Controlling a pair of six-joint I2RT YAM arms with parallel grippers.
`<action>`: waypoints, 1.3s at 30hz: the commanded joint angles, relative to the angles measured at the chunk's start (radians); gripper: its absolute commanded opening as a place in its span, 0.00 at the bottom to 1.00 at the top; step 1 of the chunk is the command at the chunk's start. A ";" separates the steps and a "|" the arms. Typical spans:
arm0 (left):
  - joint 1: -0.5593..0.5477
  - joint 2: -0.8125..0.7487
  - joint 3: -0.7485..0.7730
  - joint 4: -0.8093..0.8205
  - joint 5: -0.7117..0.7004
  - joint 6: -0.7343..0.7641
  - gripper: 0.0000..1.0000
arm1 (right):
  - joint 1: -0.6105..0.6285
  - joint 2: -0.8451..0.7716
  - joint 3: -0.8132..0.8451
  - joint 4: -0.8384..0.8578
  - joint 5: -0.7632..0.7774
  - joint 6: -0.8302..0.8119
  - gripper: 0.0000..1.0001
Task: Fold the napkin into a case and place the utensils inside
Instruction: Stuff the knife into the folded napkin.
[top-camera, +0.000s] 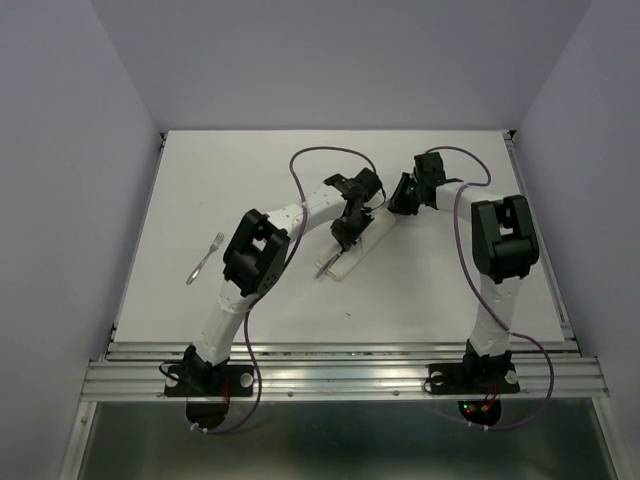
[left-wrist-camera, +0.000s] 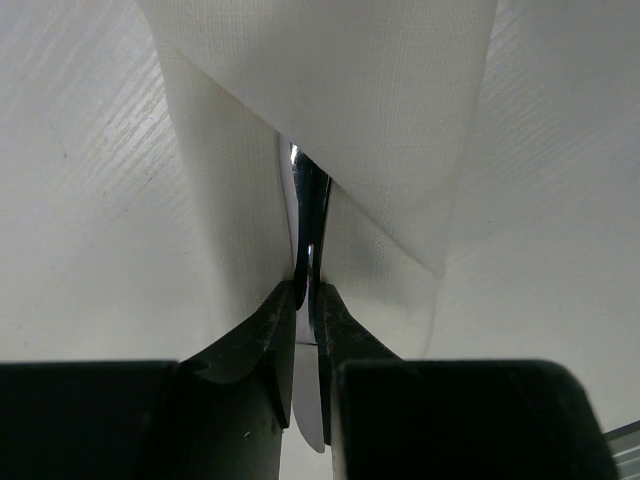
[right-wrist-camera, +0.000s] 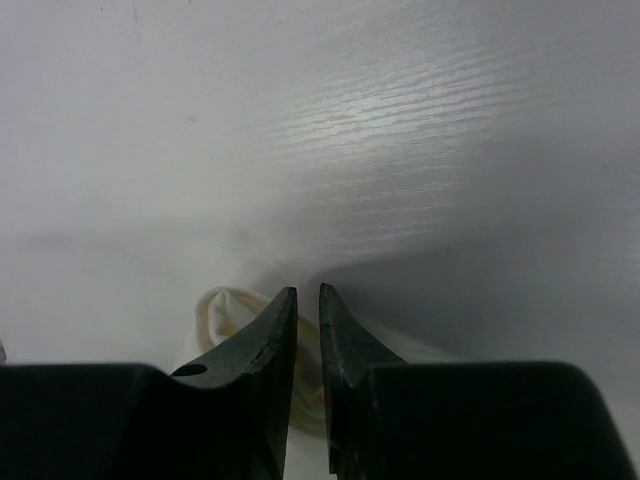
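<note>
While the left end effector (left-wrist-camera: 310, 288) clamps a utensil (left-wrist-camera: 310, 200) poking into the napkin (left-wrist-camera: 350, 90), the right end effector (right-wrist-camera: 306, 292) pinches it.

table (top-camera: 430, 290): white, faint wood grain | behind table: pale lavender back wall (top-camera: 340, 60) | flanking table: matching side walls (top-camera: 60, 200) | table's near edge: aluminium rail (top-camera: 340, 375) | light: soft

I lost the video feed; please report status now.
Left end effector shut on utensil, tip inside napkin. Right end effector pinching napkin. Fork lies apart, left.

no legible text, labels or numbers anywhere
</note>
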 joint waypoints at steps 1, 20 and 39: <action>-0.005 -0.006 0.060 -0.024 -0.009 0.018 0.00 | 0.011 -0.010 -0.002 0.017 -0.027 -0.015 0.21; -0.002 0.035 0.137 -0.030 -0.046 0.022 0.00 | 0.029 -0.026 -0.042 0.025 -0.041 -0.025 0.20; 0.021 0.066 0.190 -0.008 -0.048 0.018 0.00 | 0.038 -0.037 -0.076 0.036 -0.050 -0.035 0.20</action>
